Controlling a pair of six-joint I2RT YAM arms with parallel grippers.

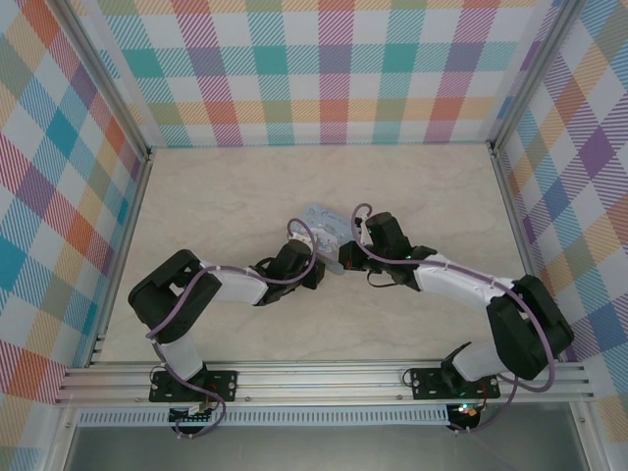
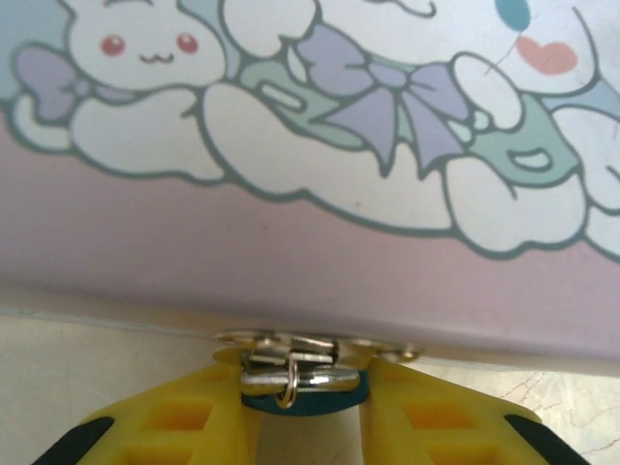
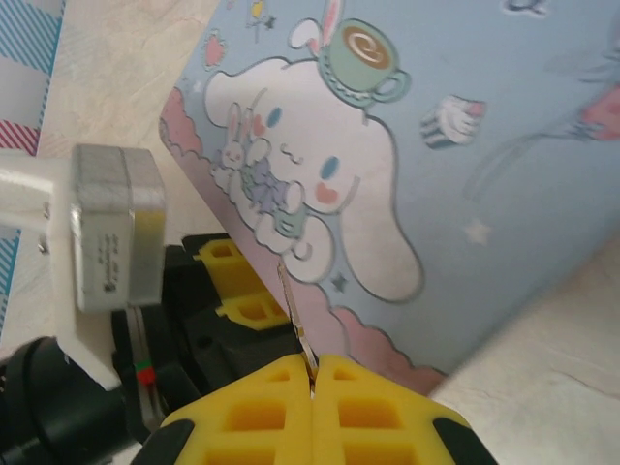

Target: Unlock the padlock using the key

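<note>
Left wrist view is showing the left pincer (image 2: 302, 421) clamping its yellow fingers (image 2: 174, 426) on either side of the padlock (image 2: 310, 401). The padlock's dark blue body is sitting just below the metal hasp (image 2: 310, 347) at the edge of the cartoon tin (image 2: 291, 242). In the right wrist view, the right pincer (image 3: 312, 373) is pinching the key (image 3: 296, 320), shut tight on it. The thin blade is pointing up against the tin's side, and the tin is resting on the pale surface (image 3: 552, 378).
</note>
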